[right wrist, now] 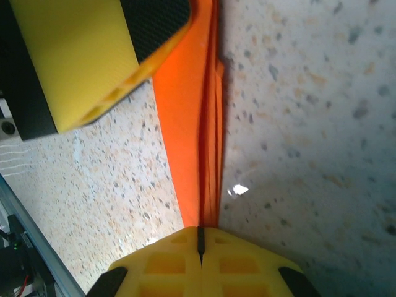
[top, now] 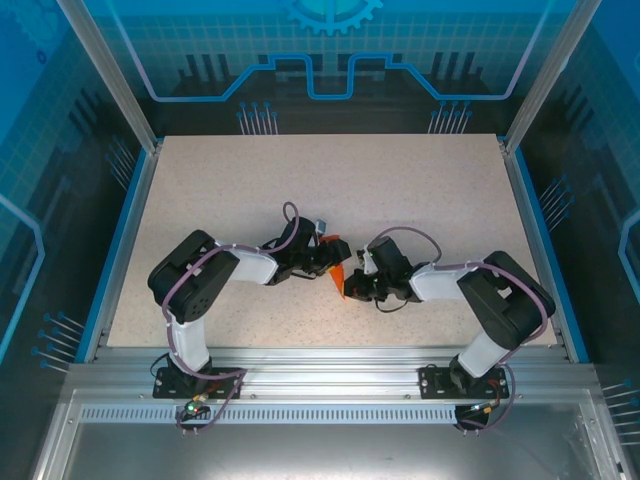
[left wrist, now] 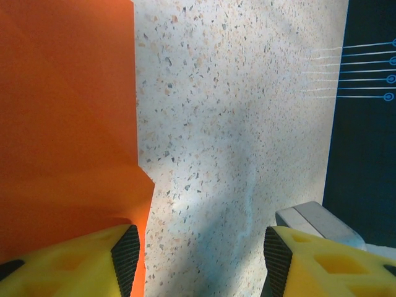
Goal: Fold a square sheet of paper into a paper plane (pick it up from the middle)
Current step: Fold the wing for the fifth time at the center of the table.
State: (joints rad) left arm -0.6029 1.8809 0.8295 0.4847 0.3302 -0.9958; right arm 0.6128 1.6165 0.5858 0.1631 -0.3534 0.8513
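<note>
Speckled tabletop (top: 400,190) below; my right gripper (right wrist: 200,244) is pinched tight on the folded orange paper (right wrist: 189,124), its long axis running straight out from that grip toward my left gripper (left wrist: 199,250). That one's jaws stand partly apart, holding nothing (paper beside one finger, perhaps touching).

no readable text, brand or number anywhere tbh. closest thing is a gear emblem (top: 331,12) on the far blue wall (top: 200,45), plus circuit-style lines (top: 300,78).
</note>
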